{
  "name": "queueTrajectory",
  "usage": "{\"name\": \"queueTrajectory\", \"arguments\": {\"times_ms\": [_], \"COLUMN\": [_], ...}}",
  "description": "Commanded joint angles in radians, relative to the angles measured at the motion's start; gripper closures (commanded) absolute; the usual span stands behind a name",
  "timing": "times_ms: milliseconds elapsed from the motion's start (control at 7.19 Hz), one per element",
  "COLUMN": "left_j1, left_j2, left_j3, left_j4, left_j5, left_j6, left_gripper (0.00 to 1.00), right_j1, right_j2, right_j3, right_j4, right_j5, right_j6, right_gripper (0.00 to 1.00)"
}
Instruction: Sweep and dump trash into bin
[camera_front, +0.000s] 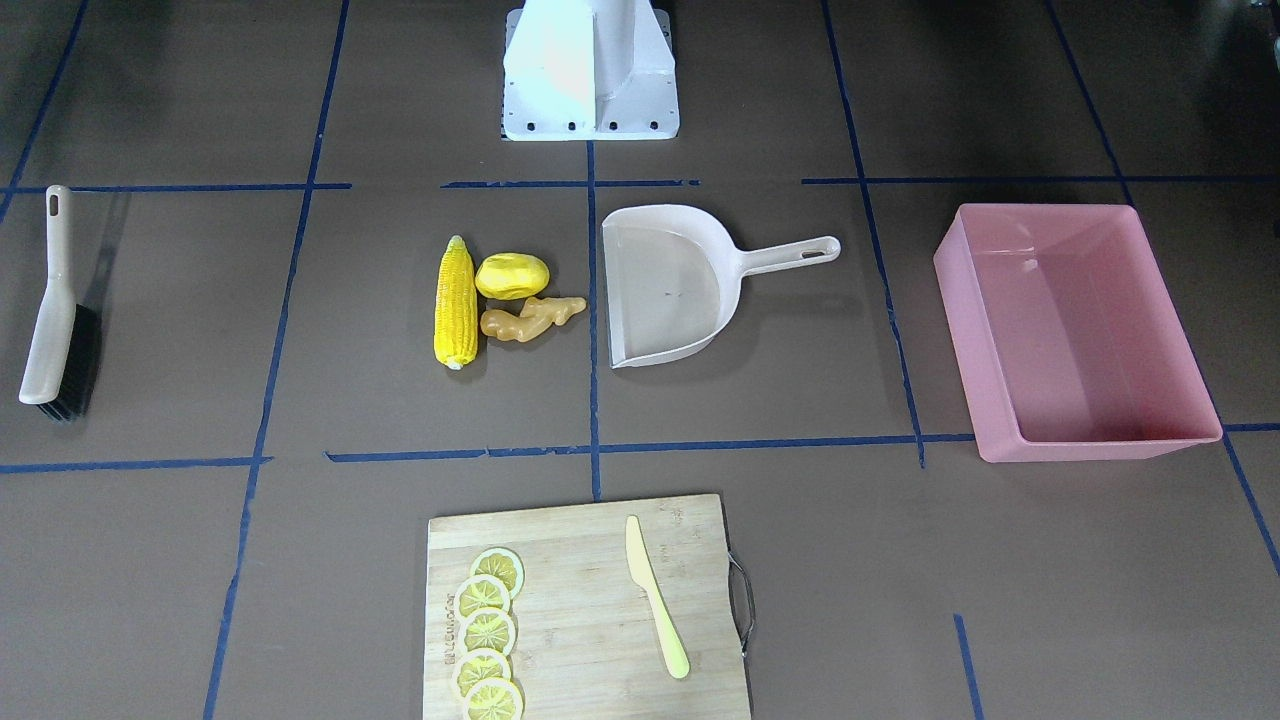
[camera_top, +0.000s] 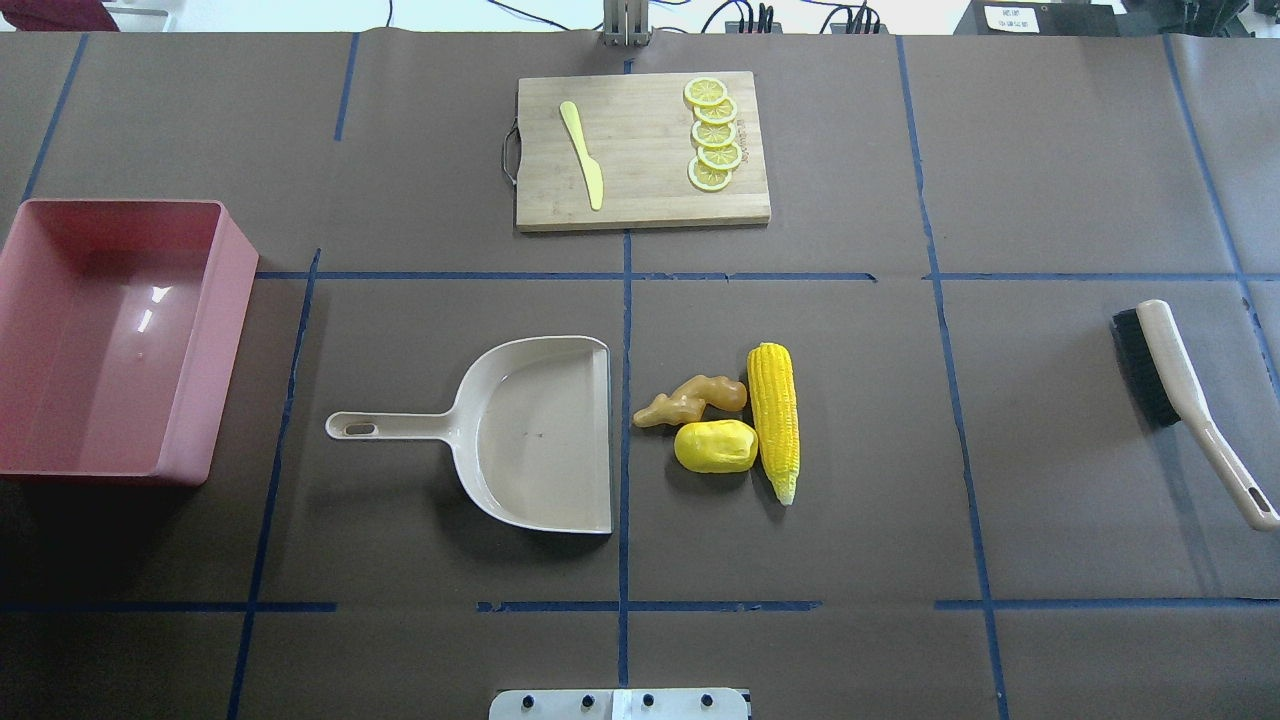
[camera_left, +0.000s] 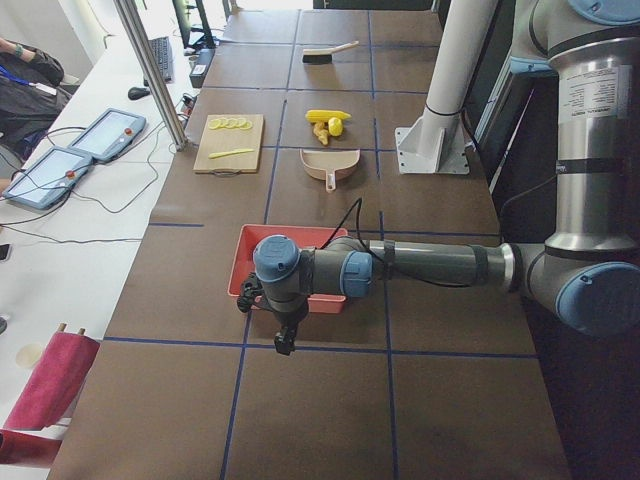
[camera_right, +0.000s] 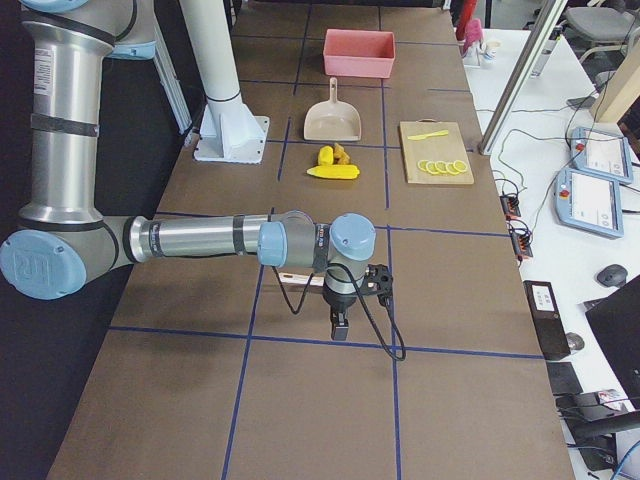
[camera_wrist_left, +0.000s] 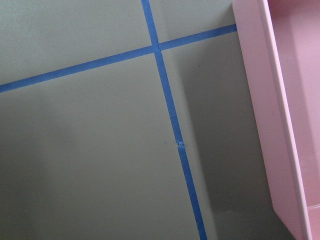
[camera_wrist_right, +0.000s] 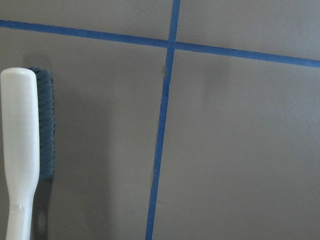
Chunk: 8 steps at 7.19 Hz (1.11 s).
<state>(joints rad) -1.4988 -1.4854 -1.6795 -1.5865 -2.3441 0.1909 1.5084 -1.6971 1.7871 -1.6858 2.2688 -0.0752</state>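
The trash lies mid-table as one cluster: a corn cob (camera_top: 775, 420) (camera_front: 455, 303), a yellow potato-like lump (camera_top: 715, 446) and a tan ginger root (camera_top: 692, 398). A beige dustpan (camera_top: 540, 440) lies just to their left, its mouth facing them. The pink bin (camera_top: 222, 350) stands at the far left and holds nothing. The left gripper (camera_left: 285, 345) hangs beyond the bin's outer side. The right gripper (camera_right: 340, 330) hangs near the brush (camera_top: 1180, 390) (camera_wrist_right: 20, 150). Both show only in the side views, so I cannot tell if they are open or shut.
A wooden cutting board (camera_top: 640, 195) at the far middle carries several lemon slices (camera_top: 712, 135) and a pale yellow knife (camera_top: 582, 155). The white robot base (camera_front: 590, 75) stands at the near middle. Blue tape lines cross the brown table cover.
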Motion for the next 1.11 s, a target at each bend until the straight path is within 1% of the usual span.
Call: {"name": "queueTrajectory", "arguments": {"times_ms": [0, 139, 417, 695, 834, 973], "left_j1": [0.000, 0.000, 0.000, 0.000, 0.000, 0.009], "left_j2": [-0.033, -0.059, -0.059, -0.071, -0.072, -0.070], "left_j3": [0.013, 0.024, 0.015, 0.006, 0.003, 0.006], "left_j4": [-0.103, -0.115, -0.130, -0.132, -0.133, -0.160], "left_j5": [-0.001, 0.000, -0.004, -0.006, -0.007, -0.003], "left_j6": [-0.004, -0.027, -0.027, -0.031, -0.030, -0.033], "left_gripper": [0.00, 0.00, 0.00, 0.00, 0.00, 0.00], "right_j1": [-0.001, -0.001, -0.001, -0.001, -0.014, -0.037], "right_j2": [0.005, 0.005, 0.007, 0.010, 0.008, 0.008], "right_j3": [0.000, 0.000, 0.001, 0.011, 0.046, 0.087], "right_j4": [0.000, 0.000, 0.000, 0.002, 0.003, 0.002], "right_j5": [0.000, 0.000, 0.002, 0.037, 0.038, 0.038], "right_j6": [0.002, 0.002, 0.000, 0.002, 0.002, 0.005], "right_gripper": [0.00, 0.00, 0.00, 0.00, 0.00, 0.00]}}
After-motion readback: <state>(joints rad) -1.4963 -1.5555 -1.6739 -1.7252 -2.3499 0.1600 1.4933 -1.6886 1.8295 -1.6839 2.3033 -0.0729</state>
